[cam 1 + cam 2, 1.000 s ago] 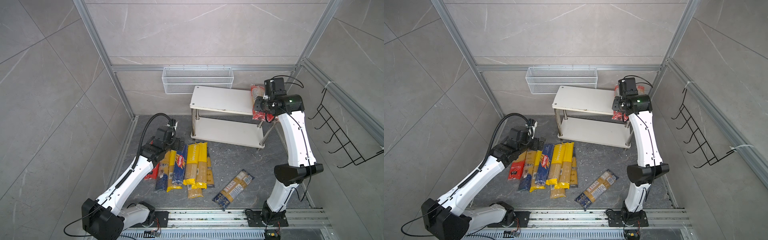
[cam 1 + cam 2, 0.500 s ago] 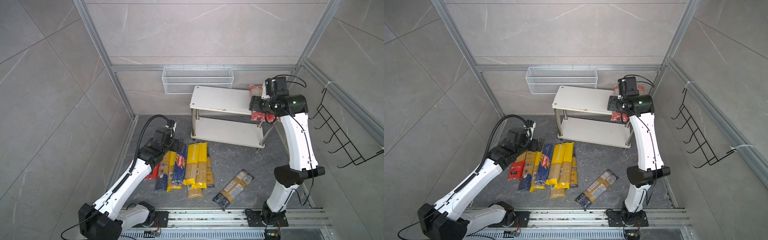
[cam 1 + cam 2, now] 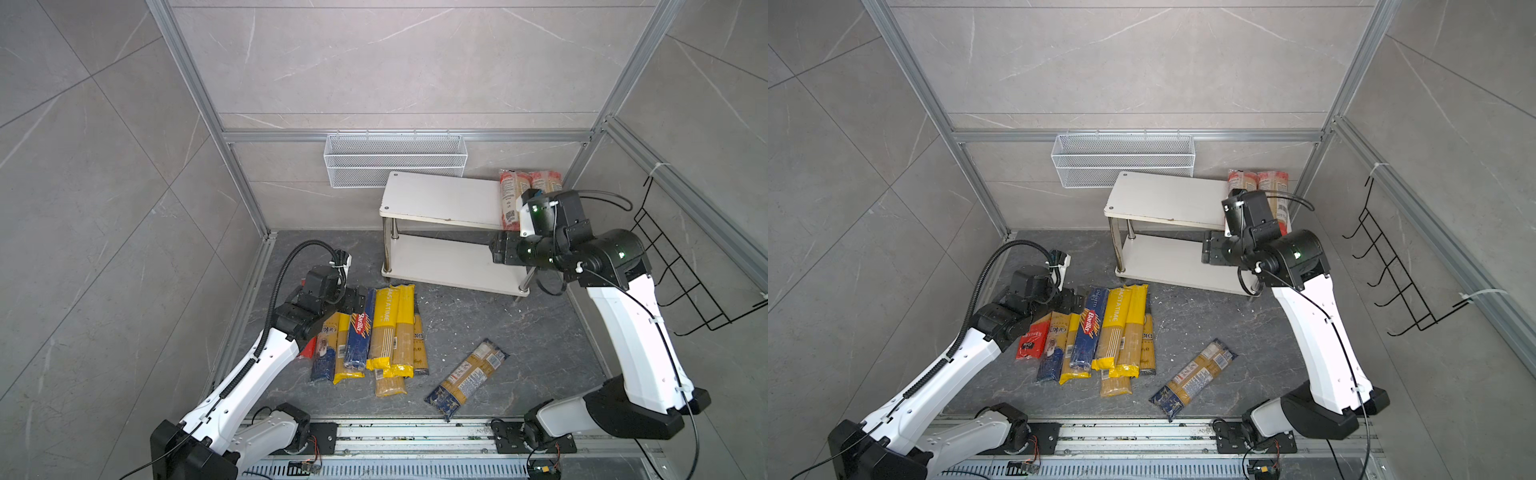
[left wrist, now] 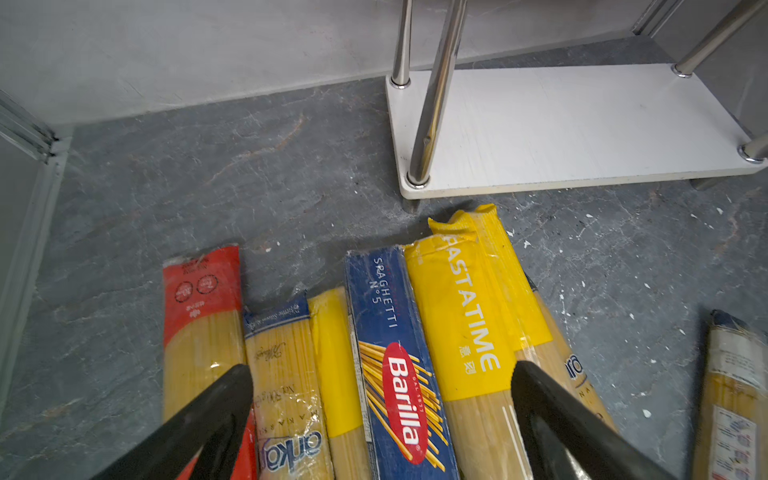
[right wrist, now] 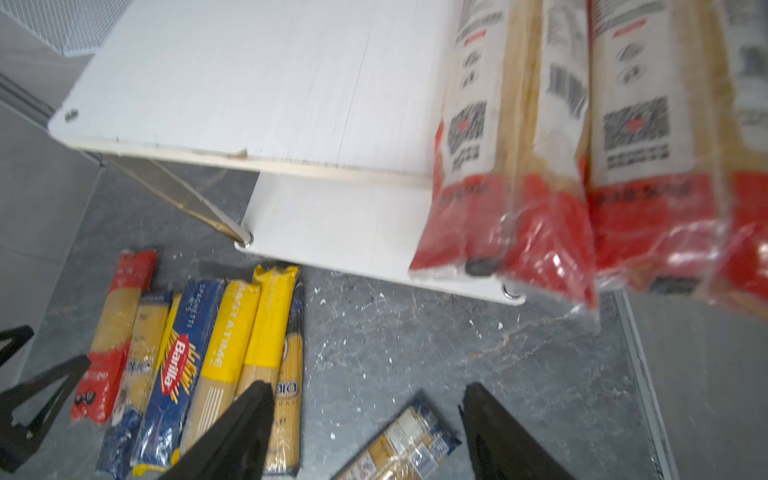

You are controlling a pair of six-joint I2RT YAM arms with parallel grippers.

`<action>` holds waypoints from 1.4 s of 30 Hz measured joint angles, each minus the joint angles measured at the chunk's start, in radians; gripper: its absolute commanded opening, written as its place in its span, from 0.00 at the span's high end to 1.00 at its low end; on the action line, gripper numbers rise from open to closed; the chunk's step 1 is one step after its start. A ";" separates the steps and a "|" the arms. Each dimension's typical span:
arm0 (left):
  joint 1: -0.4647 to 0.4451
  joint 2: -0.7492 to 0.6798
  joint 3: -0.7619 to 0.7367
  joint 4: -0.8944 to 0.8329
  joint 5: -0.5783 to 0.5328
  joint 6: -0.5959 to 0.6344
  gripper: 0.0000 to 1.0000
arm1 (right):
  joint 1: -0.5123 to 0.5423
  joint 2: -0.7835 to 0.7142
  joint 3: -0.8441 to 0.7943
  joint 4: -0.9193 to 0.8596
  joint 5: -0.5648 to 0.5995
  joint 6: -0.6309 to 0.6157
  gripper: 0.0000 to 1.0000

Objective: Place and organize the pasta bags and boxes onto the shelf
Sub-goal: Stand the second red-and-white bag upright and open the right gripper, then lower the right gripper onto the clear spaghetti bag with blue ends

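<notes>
Centre the left gripper (image 4: 380, 368), spread wide and empty, over the Barilla box (image 4: 386, 316) in the floor row (image 3: 374, 336) at lower centre and descend astride its long sides; the right gripper (image 5: 365, 386), parted and empty, hangs before the shelf (image 3: 440, 199) holding red-ended bags (image 3: 510, 195) at upper right.

The shelf (image 3: 440, 199), upper centre-right, carries red-ended bags (image 3: 509, 191) on its top board's right end. On the floor (image 3: 519, 332) lie a row of packs (image 3: 374, 336), lower centre-left, and a lone bag (image 3: 467, 378) right of it.
</notes>
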 measured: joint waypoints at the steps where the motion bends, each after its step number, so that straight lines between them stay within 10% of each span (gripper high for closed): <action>1: -0.001 -0.013 -0.019 -0.001 0.008 -0.018 0.00 | 0.020 -0.019 -0.041 0.001 0.000 0.016 0.24; 15: -0.073 -0.137 -0.208 -0.068 0.074 -0.280 0.00 | 0.316 -0.066 -0.465 0.077 -0.075 0.219 0.21; 35: -0.161 -0.059 -0.222 -0.160 -0.010 -0.392 0.00 | 0.350 0.021 -0.805 0.264 -0.192 0.362 0.20; 37: -0.161 -0.058 -0.218 -0.167 -0.010 -0.390 0.00 | 0.358 -0.005 -0.882 0.270 -0.199 0.426 0.01; 42: -0.161 -0.042 -0.181 -0.164 -0.010 -0.364 0.00 | 0.395 -0.129 -1.040 0.255 -0.203 0.605 0.00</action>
